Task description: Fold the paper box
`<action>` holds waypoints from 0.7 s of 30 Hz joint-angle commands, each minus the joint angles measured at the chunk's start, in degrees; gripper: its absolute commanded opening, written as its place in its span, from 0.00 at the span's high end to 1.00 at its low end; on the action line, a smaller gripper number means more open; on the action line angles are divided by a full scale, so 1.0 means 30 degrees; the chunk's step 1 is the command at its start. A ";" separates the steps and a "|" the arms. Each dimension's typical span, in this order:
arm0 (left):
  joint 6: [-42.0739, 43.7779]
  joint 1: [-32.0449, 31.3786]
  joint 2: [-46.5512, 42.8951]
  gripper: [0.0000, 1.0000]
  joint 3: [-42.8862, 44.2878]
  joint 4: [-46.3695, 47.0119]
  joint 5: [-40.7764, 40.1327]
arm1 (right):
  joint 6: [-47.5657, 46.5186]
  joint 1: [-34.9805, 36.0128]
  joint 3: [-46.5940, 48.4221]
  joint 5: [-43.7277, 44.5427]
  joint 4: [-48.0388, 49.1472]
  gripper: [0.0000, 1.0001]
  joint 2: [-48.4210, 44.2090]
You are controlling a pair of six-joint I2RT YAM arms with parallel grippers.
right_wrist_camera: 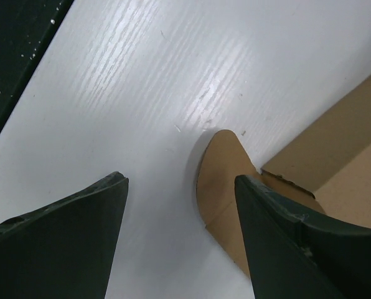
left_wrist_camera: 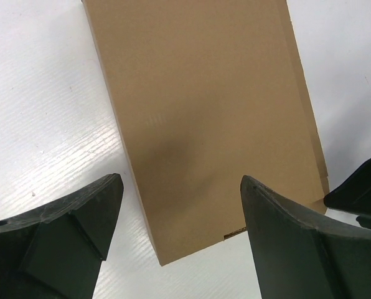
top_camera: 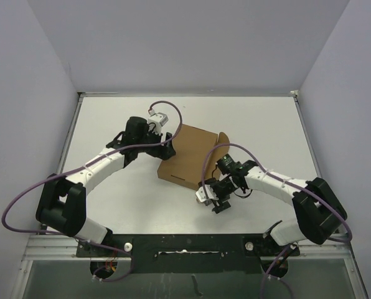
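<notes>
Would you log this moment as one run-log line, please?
paper box: on table, tab out | left gripper: open over box | right gripper: open at tab

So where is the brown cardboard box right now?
In the top view, the brown cardboard box lies mid-table, between the left gripper and right gripper.

Left fingers (left_wrist_camera: 67, 230) and right fingers (right_wrist_camera: 61, 230) apart
</notes>
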 commanded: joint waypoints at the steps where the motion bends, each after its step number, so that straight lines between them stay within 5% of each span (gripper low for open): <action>1: 0.0160 -0.0341 -0.1019 0.25 -0.0297 0.1902 -0.0188 | 0.0489 0.1238 -0.0052 0.2109 0.1484 0.30 0.0433; 21: 0.0137 -0.0561 -0.0267 0.26 0.0178 0.1004 -0.1629 | 0.2942 0.2957 -0.0496 0.6398 0.4799 0.51 0.0828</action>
